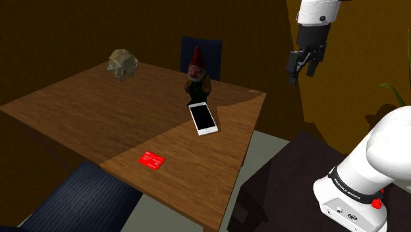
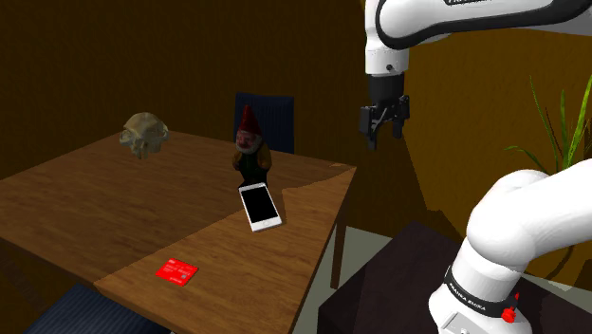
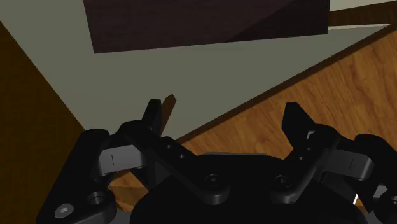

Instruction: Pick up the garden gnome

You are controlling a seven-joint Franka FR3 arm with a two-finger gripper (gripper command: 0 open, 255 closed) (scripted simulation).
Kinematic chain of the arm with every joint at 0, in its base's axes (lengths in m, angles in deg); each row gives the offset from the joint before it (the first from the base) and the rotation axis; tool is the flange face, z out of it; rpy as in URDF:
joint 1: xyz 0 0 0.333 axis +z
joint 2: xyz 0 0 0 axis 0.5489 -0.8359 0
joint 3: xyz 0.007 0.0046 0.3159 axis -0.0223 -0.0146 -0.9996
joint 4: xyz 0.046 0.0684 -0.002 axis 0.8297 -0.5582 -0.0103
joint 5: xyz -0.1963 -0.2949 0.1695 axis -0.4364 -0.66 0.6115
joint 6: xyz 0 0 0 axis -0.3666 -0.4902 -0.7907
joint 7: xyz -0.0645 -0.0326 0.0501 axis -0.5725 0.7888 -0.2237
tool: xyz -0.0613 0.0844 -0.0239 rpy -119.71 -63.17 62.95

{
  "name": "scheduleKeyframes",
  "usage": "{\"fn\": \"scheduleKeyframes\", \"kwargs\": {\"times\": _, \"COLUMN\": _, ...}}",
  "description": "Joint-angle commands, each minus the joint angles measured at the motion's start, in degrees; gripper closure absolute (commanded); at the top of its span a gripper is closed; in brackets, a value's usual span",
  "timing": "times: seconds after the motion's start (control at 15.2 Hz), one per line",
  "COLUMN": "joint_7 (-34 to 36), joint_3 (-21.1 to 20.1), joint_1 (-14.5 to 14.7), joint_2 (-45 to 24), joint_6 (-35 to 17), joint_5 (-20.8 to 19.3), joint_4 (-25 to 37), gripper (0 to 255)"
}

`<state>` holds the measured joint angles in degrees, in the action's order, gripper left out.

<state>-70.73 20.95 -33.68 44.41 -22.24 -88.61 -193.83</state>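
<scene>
Your wooden table (image 1: 79,125) takes up most of the shoulder view, with a blue chair (image 1: 209,49) behind its far edge. The white arm (image 1: 388,142) rises from the stand at that view's lower right. Its gripper (image 1: 300,71) hangs high, out past the table's right-hand edge, with its fingers (image 3: 153,114) standing apart on nothing; a table corner and floor lie beneath them. Your gnome (image 1: 197,82), red-hatted, stands upright near the far edge, well apart from the gripper. A beige skull-like lump (image 1: 123,64) sits by the far left corner. A phone (image 1: 203,118) lies just in front of the gnome's base. A red card (image 1: 152,160) lies near the near edge.
</scene>
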Motion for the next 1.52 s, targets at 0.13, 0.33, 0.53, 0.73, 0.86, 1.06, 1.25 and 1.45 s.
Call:
{"fn": "scheduleKeyframes", "kwargs": {"times": 0.13, "joint_7": 4.31, "joint_3": -2.97, "joint_1": -0.01, "joint_2": -1.0, "joint_6": -4.77, "joint_5": 0.48, "joint_4": -0.5, "gripper": 0}}
{"fn": "scheduleKeyframes", "kwargs": {"times": 0.33, "joint_7": 10.94, "joint_3": -7.54, "joint_1": -0.43, "joint_2": -3.34, "joint_6": -11.8, "joint_5": 0.34, "joint_4": -0.53, "gripper": 0}}
{"fn": "scheduleKeyframes", "kwargs": {"times": 0.53, "joint_7": 17.93, "joint_3": -12.26, "joint_1": -1.5, "joint_2": -6.58, "joint_6": -18.43, "joint_5": -0.99, "joint_4": 0.36, "gripper": 0}}
{"fn": "scheduleKeyframes", "kwargs": {"times": 0.73, "joint_7": 25.48, "joint_3": -17.19, "joint_1": -3.41, "joint_2": -10.56, "joint_6": -24.33, "joint_5": -3.74, "joint_4": 2.23, "gripper": 0}}
{"fn": "scheduleKeyframes", "kwargs": {"times": 0.86, "joint_7": 30.94, "joint_3": -20.6, "joint_1": -5.15, "joint_2": -13.55, "joint_6": -27.67, "joint_5": -6.49, "joint_4": 4.03, "gripper": 0}}
{"fn": "scheduleKeyframes", "kwargs": {"times": 1.06, "joint_7": 39.84, "joint_3": -26.0, "joint_1": -8.49, "joint_2": -18.47, "joint_6": -31.48, "joint_5": -12.13, "joint_4": 7.59, "gripper": 0}}
{"fn": "scheduleKeyframes", "kwargs": {"times": 1.25, "joint_7": 49.64, "joint_3": -31.75, "joint_1": -12.47, "joint_2": -23.97, "joint_6": -33.39, "joint_5": -19.68, "joint_4": 12.25, "gripper": 0}}
{"fn": "scheduleKeyframes", "kwargs": {"times": 1.45, "joint_7": 60.2, "joint_3": -37.5, "joint_1": -16.24, "joint_2": -30.43, "joint_6": -32.79, "joint_5": -29.26, "joint_4": 18.1, "gripper": 0}}
